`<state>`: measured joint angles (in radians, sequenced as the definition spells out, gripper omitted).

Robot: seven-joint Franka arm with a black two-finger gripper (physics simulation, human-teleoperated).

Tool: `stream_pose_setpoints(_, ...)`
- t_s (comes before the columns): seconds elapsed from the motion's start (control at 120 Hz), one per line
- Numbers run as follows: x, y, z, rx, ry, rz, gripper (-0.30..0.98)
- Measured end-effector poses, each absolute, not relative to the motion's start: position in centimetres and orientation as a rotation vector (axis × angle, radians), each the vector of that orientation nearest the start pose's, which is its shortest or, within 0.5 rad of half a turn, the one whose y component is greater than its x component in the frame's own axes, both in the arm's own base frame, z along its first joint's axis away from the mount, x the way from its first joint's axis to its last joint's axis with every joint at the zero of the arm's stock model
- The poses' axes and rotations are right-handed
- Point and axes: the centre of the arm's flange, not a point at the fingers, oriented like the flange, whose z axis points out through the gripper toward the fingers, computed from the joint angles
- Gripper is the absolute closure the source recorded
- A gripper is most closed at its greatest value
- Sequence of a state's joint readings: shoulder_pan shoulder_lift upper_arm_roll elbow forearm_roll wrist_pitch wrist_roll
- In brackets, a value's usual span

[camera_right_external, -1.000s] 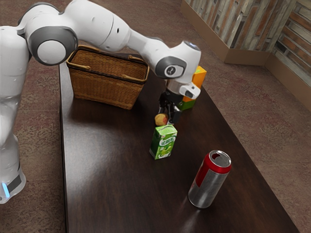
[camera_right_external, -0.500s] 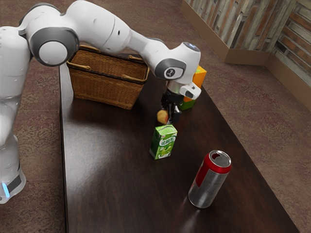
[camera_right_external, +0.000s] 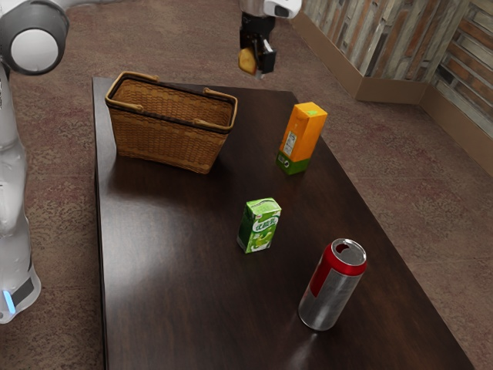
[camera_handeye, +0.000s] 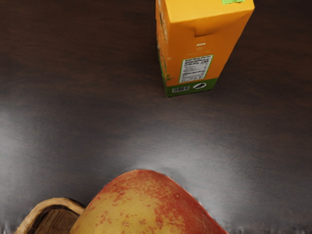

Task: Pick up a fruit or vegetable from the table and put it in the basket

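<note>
As I watched, my end effector (camera_right_external: pixel 256 64) gripped the fruit (camera_right_external: pixel 246 61) aloft. The basket (camera_right_external: pixel 166 135) stood on the worktop (camera_right_external: pixel 177 270).

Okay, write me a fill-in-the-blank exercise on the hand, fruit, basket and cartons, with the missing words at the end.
The fruit held in the hand is yellow and ____. The wicker basket has a pair of ____ at its top. Along its foot, the orange carton is coloured ____. Counting the small green carton, the table bears ____ cartons in all.

Missing words: red; handles; green; two
</note>
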<state>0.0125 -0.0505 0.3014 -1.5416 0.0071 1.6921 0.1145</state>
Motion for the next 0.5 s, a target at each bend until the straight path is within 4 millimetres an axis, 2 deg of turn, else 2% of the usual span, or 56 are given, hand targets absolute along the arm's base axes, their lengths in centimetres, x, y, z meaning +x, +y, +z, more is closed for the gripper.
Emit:
stream_pose_setpoints(0.125, 48.6, 25.9, 66.0, -3.051, -0.563, -0.177, 0.49)
stream_pose_setpoints(0.242, 46.1, 31.4, 63.7, -3.024, -0.734, -0.071, 0.5)
stream_pose_setpoints(0.392, 42.6, 36.6, 61.9, -2.987, -0.909, 0.007, 0.5)
stream_pose_setpoints(0.5, 41.3, 37.9, 61.5, -2.98, -0.959, 0.031, 0.49)
